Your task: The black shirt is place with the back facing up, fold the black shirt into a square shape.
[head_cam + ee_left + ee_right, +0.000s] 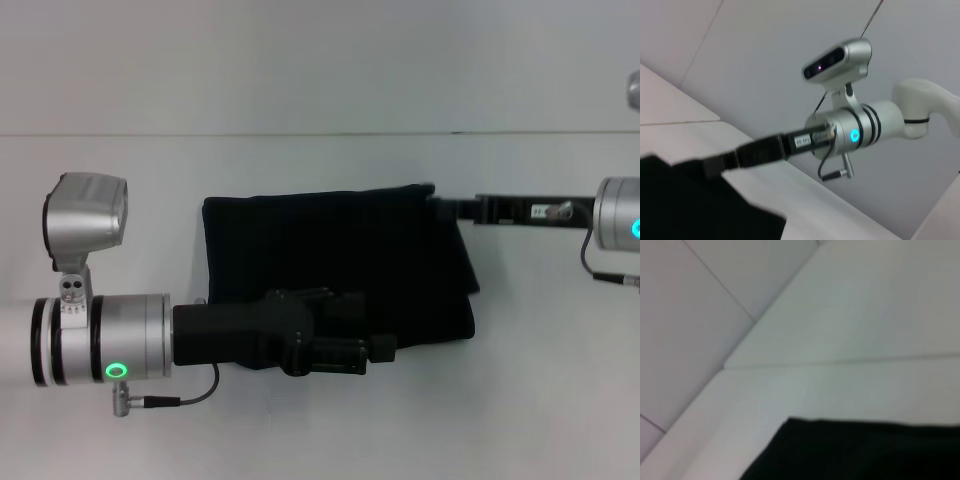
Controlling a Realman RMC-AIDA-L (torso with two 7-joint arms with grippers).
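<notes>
You had the black shirt (330, 260) lying flat on the white table (300, 430), near the middle of the head view, already folded into a compact, roughly rectangular block with layered edges showing along its right side. Your left gripper (385, 350) reached in from the left, its dark body stretched low over the near edge of the shirt, with its tip over the cloth toward the near right part. Black fingers against black fabric made the tips hard to see, but they were apart, not clamped on cloth. Your right gripper (440, 205) came in from the right along the far side, its slim black body level with the table and its tip meeting the far right corner of the shirt. There I could not tell whether the fingers pinched the fabric or merely touched it. The left wrist view showed that same right gripper (715, 162) ending at the shirt's corner (690, 205), with the silver wrist and its lit ring behind it. The right wrist view showed only the shirt's edge (865, 450) on the pale table (840, 385).
</notes>
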